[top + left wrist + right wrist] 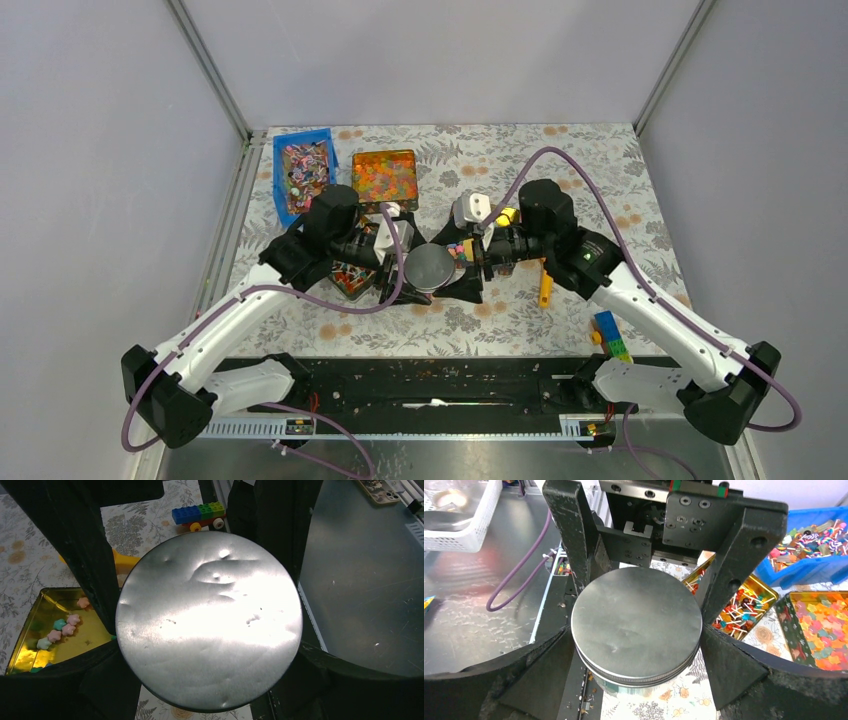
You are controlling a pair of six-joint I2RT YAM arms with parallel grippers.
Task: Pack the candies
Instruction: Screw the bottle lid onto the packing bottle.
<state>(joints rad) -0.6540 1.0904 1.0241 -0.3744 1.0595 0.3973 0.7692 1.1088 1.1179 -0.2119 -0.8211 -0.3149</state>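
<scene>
jaws at the silver-lidded jar (636,625)

your left jaws clamp the body of the silver-lidded jar; your right jaws stand wide apart either side of it. the candies (67,629) lie in the gold tray (60,602) on the bench (500,315), just beside the jar.

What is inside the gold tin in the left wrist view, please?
A few pastel star candies lie on the gold tin's floor. The rest is covered by a black finger and the round silver jar lid.
</scene>
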